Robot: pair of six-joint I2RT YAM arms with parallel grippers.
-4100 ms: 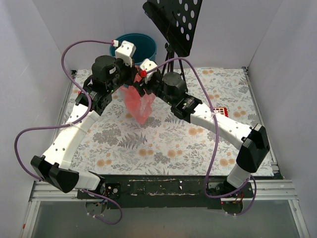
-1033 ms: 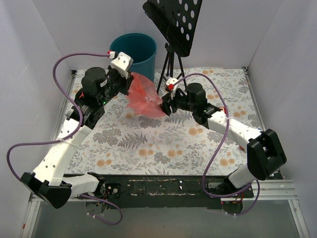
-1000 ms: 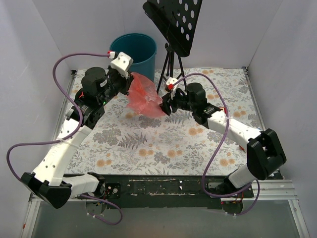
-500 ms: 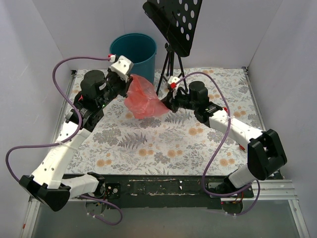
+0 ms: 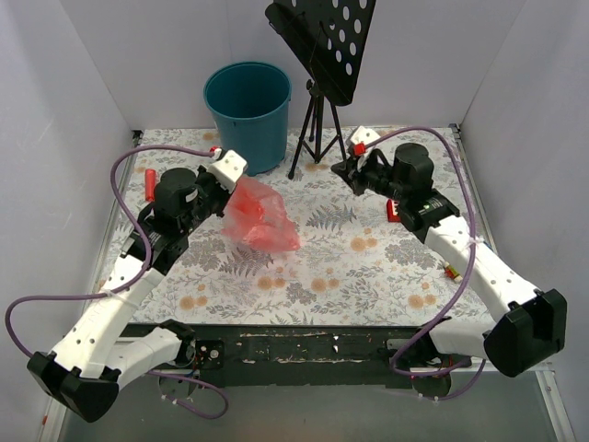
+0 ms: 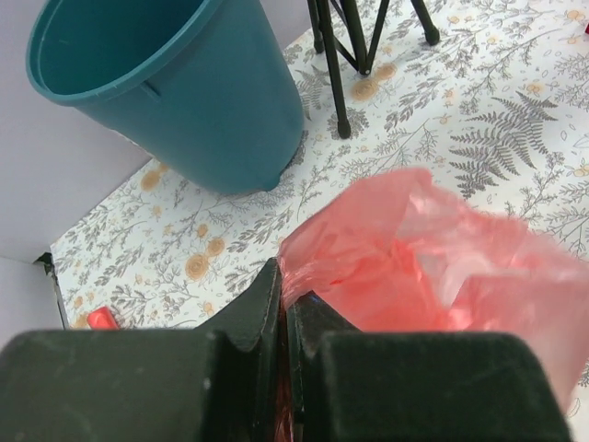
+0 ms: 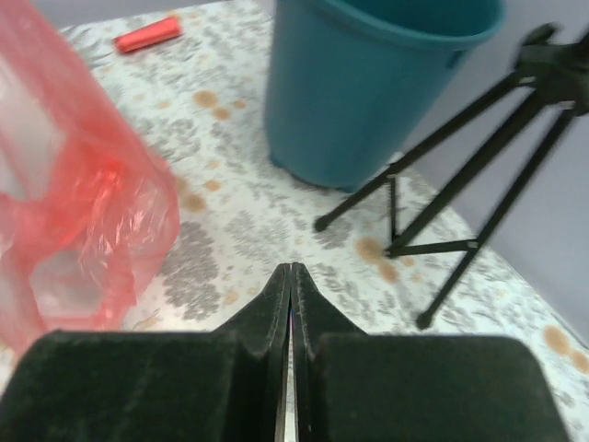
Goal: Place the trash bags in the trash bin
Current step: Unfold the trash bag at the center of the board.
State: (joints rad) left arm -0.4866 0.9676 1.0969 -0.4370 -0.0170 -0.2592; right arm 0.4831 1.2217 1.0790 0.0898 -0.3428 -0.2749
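Note:
The trash bag (image 5: 264, 215) is thin, crinkly red film. It hangs low over the floral mat and bulges to the right of my left gripper (image 5: 227, 191), which is shut on a pinch of its edge. In the left wrist view the film (image 6: 433, 253) runs down between the closed jaws of that gripper (image 6: 283, 278). The teal trash bin (image 5: 247, 97) stands upright at the back, beyond the bag and apart from it. My right gripper (image 5: 341, 168) hovers near the tripod's feet, well right of the bag. In the right wrist view this gripper (image 7: 291, 273) is shut on nothing.
A black music stand on a tripod (image 5: 317, 120) stands just right of the bin. A small red cylinder (image 5: 149, 182) lies at the mat's left edge. A red square toy (image 5: 393, 210) sits under the right forearm. White walls close in three sides.
My right gripper has let go of the bag, closed and pulled back to the right. My left arm has drawn the bag nearer and lower, away from the bin.

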